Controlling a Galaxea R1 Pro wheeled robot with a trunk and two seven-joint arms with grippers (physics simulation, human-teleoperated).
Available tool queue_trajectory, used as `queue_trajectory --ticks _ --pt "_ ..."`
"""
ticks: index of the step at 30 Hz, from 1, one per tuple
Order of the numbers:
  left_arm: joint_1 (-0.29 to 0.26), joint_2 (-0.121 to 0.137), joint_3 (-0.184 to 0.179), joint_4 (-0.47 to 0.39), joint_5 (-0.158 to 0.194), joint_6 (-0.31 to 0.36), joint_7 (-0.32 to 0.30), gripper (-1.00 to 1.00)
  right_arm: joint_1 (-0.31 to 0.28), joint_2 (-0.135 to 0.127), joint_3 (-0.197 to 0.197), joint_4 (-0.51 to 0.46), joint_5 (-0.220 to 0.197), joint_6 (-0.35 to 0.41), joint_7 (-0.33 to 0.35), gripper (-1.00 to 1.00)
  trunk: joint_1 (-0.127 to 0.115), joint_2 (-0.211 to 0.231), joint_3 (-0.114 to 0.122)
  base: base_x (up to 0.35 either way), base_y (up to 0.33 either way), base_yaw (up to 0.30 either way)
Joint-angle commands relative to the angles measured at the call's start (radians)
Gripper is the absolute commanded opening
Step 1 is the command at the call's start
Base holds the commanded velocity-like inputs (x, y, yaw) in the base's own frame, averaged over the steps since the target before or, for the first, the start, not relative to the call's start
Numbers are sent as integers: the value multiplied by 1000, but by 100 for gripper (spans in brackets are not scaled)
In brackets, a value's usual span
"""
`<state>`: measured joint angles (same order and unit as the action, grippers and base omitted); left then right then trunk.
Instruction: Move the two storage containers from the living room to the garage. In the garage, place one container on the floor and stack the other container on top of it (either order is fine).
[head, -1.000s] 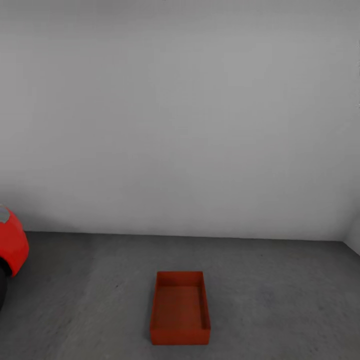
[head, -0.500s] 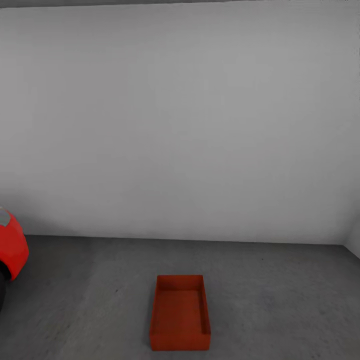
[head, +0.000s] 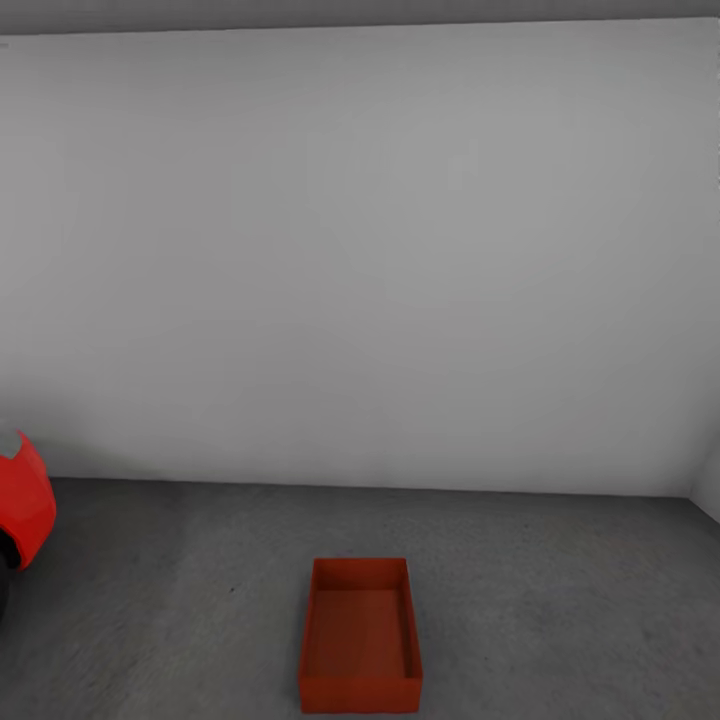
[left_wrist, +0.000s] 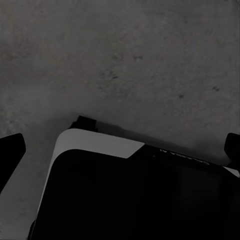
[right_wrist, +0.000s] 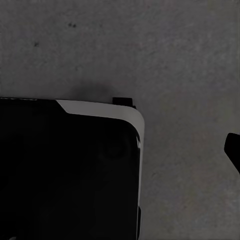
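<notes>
One orange-red lidless rectangular storage container (head: 361, 636) sits alone on the dark grey concrete garage floor (head: 560, 600), well clear of the red car (head: 22, 510). Both wrist views show spread claw tips holding nothing. Judged risk: the unseen second container lands askew when stacked. Since earlier, the view has tilted upward.

Red car (head: 22, 500) cut off at head view's left edge; left gripper's fingers (left_wrist: 11, 152) clipped by frame edges.
</notes>
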<state>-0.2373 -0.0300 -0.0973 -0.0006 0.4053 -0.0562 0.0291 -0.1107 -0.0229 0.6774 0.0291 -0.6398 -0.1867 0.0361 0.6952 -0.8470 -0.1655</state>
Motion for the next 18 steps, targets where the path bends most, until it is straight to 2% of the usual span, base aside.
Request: queue_trajectory --ticks 1,11,15,18 --pt "-1 1 -9 1 8 -3 3 100 -1 1 8 3 -10 -5 4 100 0 -1 0 0 0 0" --pt "-1 19 -9 1 10 -2 3 100 -1 -4 6 4 -14 -4 4 100 0 -1 17 0 0 0" --pt "0 40 -9 1 11 -2 4 100 -1 -7 6 4 -51 -4 4 100 0 -1 23 0 0 0" --pt "0 46 -9 1 12 -2 4 100 -1 -7 6 5 -70 -4 4 100 0 -1 28 0 0 0"
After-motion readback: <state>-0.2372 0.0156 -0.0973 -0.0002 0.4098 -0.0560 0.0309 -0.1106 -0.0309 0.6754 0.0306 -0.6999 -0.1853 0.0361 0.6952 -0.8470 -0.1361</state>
